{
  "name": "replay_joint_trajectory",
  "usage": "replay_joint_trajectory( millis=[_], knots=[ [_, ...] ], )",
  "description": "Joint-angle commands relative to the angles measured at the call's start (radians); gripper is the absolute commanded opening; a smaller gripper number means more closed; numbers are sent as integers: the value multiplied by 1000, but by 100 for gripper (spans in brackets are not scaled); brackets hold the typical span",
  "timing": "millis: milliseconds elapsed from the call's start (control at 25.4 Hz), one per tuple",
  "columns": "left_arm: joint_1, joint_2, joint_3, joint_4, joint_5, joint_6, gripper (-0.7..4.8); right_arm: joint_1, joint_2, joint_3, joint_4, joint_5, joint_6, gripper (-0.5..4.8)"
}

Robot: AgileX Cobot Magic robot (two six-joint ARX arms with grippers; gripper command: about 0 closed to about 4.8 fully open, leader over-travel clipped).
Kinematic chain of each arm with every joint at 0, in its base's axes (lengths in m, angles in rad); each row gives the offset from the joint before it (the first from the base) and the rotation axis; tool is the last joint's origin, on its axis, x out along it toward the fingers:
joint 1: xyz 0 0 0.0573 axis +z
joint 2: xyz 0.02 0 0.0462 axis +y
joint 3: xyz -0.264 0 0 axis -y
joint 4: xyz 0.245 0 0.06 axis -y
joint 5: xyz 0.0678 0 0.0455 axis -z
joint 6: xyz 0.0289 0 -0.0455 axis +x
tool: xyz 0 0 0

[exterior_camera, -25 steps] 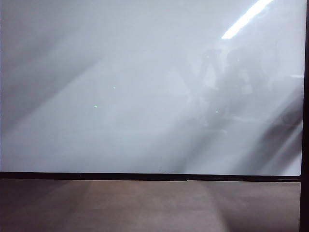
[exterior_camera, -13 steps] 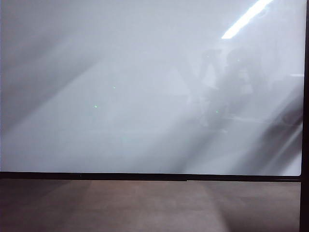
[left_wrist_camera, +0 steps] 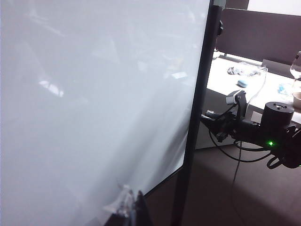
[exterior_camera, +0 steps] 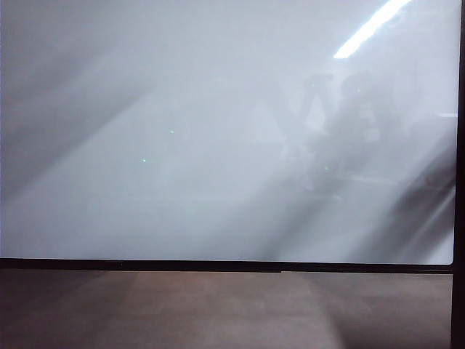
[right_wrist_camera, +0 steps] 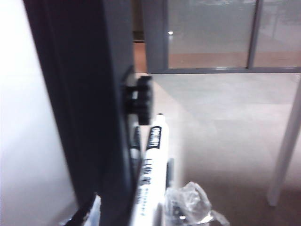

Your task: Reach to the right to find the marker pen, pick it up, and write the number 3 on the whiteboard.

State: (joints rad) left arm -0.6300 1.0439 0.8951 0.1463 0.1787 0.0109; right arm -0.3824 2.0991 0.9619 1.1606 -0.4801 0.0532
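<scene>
The whiteboard [exterior_camera: 218, 145] fills the exterior view, glossy white with a thin black frame; no number 3 is in view on it, and neither gripper shows there. In the right wrist view the marker pen [right_wrist_camera: 151, 165], a white barrel with black print and a dark tip, lies alongside the board's dark frame [right_wrist_camera: 94, 94]. My right gripper [right_wrist_camera: 141, 209] is open around the barrel: the tape-wrapped finger [right_wrist_camera: 186, 207] is on one side, the other is mostly lost against the frame. My left gripper [left_wrist_camera: 131, 203] hangs shut in front of the whiteboard [left_wrist_camera: 94, 94] near its corner, holding nothing.
A black clamp knob [right_wrist_camera: 138, 99] sticks out of the frame just beyond the pen. The right arm [left_wrist_camera: 263, 132] reaches past the board's edge post [left_wrist_camera: 197, 117]. A white table [left_wrist_camera: 244, 70] with small items stands behind. A white leg [right_wrist_camera: 284, 150] rises from the floor.
</scene>
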Motion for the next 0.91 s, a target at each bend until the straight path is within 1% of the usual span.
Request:
replay_joint_trajectory(
  millis=[39, 907],
  knots=[
    [1, 0, 3, 16, -2, 8, -6, -1, -4, 2, 18, 14, 1, 180],
    [1, 0, 3, 12, -2, 8, -6, 0, -4, 2, 47, 10, 1, 179]
  ],
)
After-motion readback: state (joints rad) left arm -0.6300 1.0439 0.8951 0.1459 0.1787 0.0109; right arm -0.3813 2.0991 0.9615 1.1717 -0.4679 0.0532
